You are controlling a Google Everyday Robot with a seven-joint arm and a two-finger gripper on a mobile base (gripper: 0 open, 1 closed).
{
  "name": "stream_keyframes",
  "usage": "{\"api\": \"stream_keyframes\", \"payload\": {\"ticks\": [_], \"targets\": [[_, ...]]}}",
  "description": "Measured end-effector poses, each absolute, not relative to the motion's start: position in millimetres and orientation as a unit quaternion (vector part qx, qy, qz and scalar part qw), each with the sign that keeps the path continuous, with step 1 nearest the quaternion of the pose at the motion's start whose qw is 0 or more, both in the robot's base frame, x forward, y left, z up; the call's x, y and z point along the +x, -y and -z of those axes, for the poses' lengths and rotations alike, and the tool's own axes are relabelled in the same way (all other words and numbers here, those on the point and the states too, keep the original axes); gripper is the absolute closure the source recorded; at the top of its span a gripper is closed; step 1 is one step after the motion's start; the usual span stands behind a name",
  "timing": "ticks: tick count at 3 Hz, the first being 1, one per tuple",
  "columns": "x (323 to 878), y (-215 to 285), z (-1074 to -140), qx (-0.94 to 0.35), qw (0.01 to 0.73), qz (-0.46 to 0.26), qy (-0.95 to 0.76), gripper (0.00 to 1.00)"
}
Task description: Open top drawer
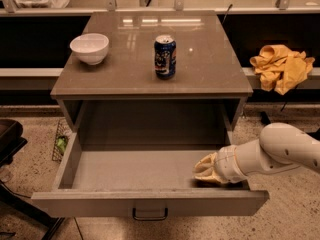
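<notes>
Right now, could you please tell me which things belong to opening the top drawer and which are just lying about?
Job: top drawer, pulled out; gripper, at its right front corner.
Lying about: white bowl, soda can, yellow cloth.

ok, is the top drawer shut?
No, the top drawer is pulled well out, its inside showing, with the gripper at its front right corner.

Speckled floor (285, 219). Glossy grey tabletop (210, 69) shows bright glare. Low ledge (30, 72) behind, yellow cloth (280, 66) heaped on it at right. Dark chair (7, 136) at left edge. My end effector (207, 169) sits inside the top drawer (90, 204), right front corner.
</notes>
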State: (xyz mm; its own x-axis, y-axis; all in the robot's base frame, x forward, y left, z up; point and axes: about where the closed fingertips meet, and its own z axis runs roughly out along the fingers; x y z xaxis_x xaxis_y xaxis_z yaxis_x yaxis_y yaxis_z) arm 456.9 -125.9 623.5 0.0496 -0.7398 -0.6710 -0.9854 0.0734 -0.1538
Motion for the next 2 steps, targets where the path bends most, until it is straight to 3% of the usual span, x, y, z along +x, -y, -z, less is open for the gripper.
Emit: {"api": "stream_keyframes", "payload": {"ticks": [2], "targets": [[387,135,-666,-0.705,0.235,-0.151,-0.652,1.00]]}}
